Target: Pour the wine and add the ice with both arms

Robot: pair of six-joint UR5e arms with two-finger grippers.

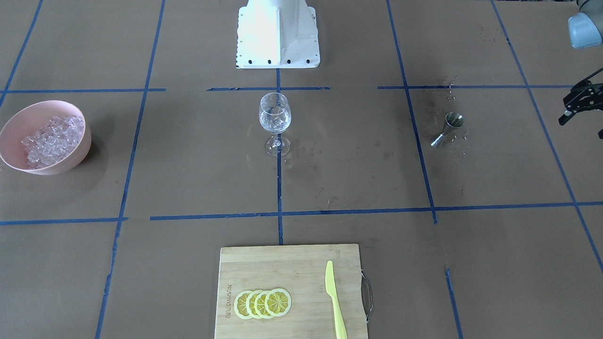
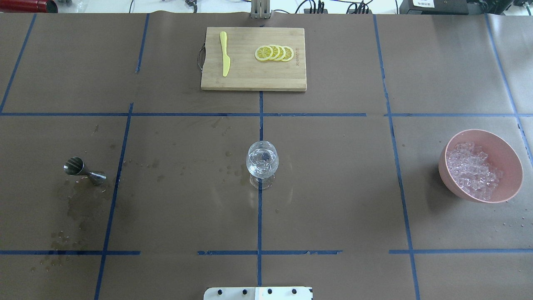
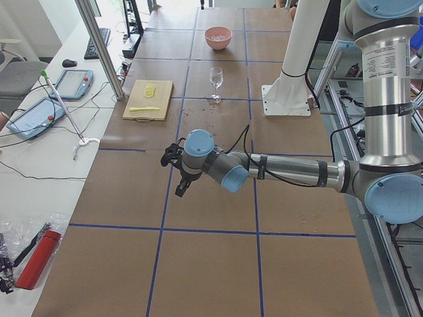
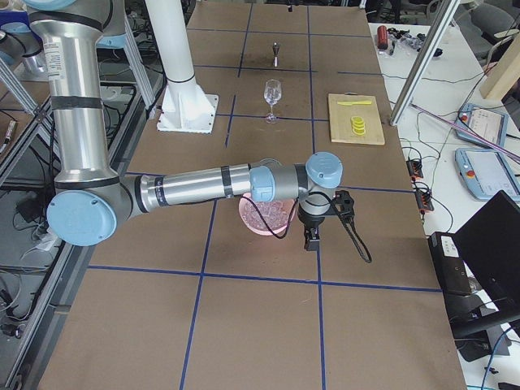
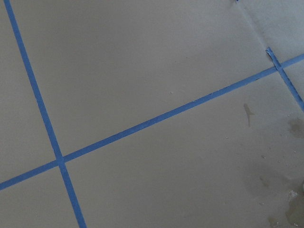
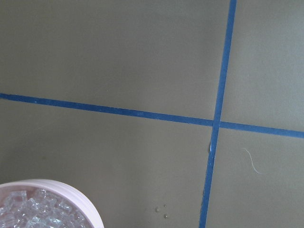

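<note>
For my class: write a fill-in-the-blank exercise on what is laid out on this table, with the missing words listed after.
The ice lies heaped in a ____ bowl.
On the cutting board, ____ lemon slices overlap beside a yellow knife.
The wine glass stands ____ on a blue tape line.
Missing words: pink; four; upright.

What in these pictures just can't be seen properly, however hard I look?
1. Right gripper: shows clearly only in the exterior right view; open.
2. Left gripper: cut off by the front-facing view's edge; jaws unclear.
3. Pink bowl: partly hidden behind the right arm, exterior right view.
4. Wine glass: contents too small and clear to tell, overhead.
</note>
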